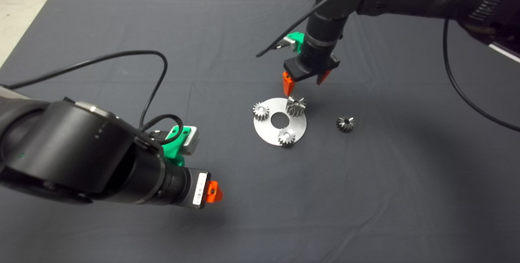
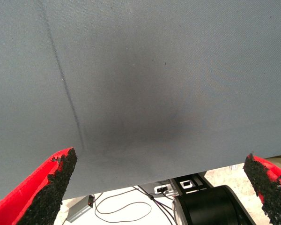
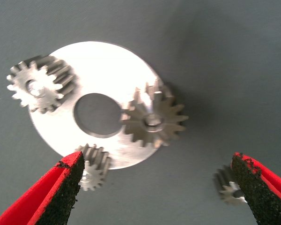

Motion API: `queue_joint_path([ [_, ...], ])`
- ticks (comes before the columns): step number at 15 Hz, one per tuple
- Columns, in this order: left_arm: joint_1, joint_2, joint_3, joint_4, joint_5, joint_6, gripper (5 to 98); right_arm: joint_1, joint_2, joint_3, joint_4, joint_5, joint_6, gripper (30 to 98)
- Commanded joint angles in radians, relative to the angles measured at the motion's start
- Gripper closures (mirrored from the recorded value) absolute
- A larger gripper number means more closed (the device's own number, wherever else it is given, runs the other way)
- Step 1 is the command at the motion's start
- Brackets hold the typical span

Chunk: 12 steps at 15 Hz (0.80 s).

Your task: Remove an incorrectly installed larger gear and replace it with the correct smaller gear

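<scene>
The larger gear [image 1: 295,105], with coarse long teeth, stands on the far right edge of a round steel disc [image 1: 298,127]. In the right wrist view the larger gear [image 3: 154,119] overhangs the disc [image 3: 103,65] and its centre hole. The smaller gear [image 1: 345,123], dark grey, lies on the mat to the right of the disc. In the right wrist view it [image 3: 226,186] is partly hidden behind one finger. My right gripper [image 1: 305,81] hovers open just above and behind the larger gear, empty [image 3: 157,159]. My left gripper [image 1: 214,192] is open and empty over bare mat at the lower left [image 2: 160,158].
Two small bright gears [image 1: 261,110] [image 1: 287,136] stand on the disc's left and near edges. They also show in the right wrist view [image 3: 40,85] [image 3: 94,165]. A black cable [image 1: 122,54] loops over the mat at left. The mat's edge and pale floor are at the far left.
</scene>
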Motion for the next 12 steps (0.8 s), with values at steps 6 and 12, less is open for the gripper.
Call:
queue_joint_path([
  [6, -0.008, -0.004, 0.002, 0.001, 0.017, 0.003, 11.5, -0.078, 0.014, 0.114, -0.124, -0.108, 0.004, 45.1],
  [12, -0.008, -0.007, -0.001, 0.015, 0.017, 0.01, 11.5, -0.083, 0.008, 0.094, -0.205, -0.11, 0.004, 45.1],
])
